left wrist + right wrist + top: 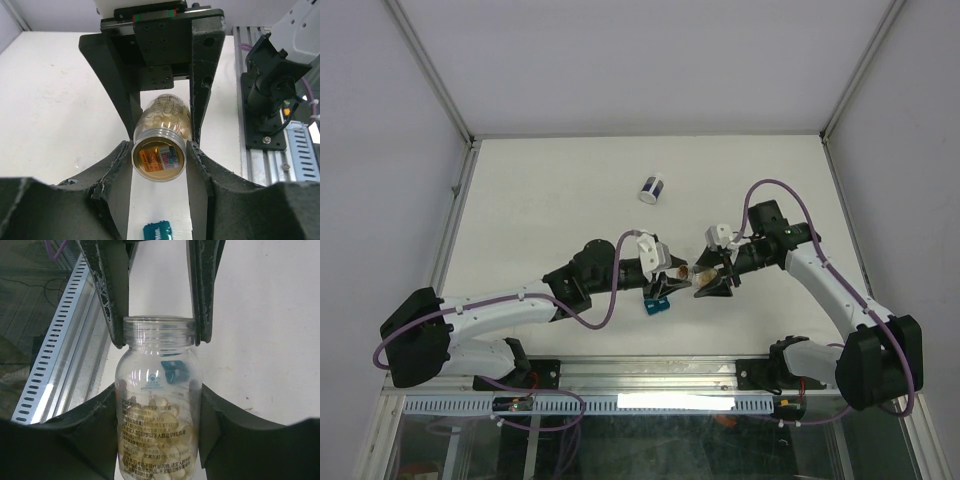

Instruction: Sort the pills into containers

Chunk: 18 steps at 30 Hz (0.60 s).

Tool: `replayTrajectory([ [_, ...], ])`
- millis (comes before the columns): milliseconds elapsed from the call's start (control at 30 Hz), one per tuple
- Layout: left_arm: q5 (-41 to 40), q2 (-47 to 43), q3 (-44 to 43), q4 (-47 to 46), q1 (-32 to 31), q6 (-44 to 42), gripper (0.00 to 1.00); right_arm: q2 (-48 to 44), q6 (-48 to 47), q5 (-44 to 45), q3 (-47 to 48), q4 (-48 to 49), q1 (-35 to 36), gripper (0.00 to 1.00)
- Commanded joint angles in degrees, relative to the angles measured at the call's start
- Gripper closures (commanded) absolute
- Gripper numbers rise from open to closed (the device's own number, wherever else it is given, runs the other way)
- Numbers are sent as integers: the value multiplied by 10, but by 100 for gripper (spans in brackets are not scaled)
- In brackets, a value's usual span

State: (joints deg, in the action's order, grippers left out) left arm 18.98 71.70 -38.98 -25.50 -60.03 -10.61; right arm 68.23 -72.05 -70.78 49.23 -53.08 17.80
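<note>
One see-through container, a clear bottle [159, 375], hangs level over the table between both arms [695, 272]. Pale yellow pills [165, 440] fill its lower half. My right gripper [159, 395] is shut on the bottle's body. My left gripper [159, 156] is shut on the neck end, its fingers [111, 300] pressed against both sides of the clear cap [159, 162]. A gold disc with a sticker shows through that end. In the left wrist view the right gripper's fingers [202, 100] flank the bottle [162, 117] behind.
A small teal box [157, 232] marked "Mon." lies on the table just below the bottle [654, 306]. A white jar with a dark-blue band [652, 188] lies farther back. The slotted metal rail [55, 350] runs along the table's near edge.
</note>
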Motion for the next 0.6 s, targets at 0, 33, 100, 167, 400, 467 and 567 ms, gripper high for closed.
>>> replayTrajectory([
  [0, -52, -5, -39, -9, -6, 163, 100, -3, 11, -11, 25, 19, -4, 100],
  [33, -76, -6, -42, -5, -6, 224, 100, -3, 15, -8, 26, 21, -4, 100],
  [100, -114, -6, -46, 9, -6, 316, 100, -2, 21, -4, 27, 24, -5, 100],
  [167, -146, -7, -45, 21, -6, 392, 100, -2, 26, -5, 30, 23, -6, 100],
  [400, -143, -21, -14, -16, -6, 471, 47, -5, 31, -21, 35, 16, -6, 100],
  [467, -151, -34, -1, -40, -6, 465, 28, -4, 31, -19, 36, 15, -7, 100],
  [567, -168, -54, 6, -44, -6, 444, 6, -6, 32, -17, 38, 14, -12, 100],
])
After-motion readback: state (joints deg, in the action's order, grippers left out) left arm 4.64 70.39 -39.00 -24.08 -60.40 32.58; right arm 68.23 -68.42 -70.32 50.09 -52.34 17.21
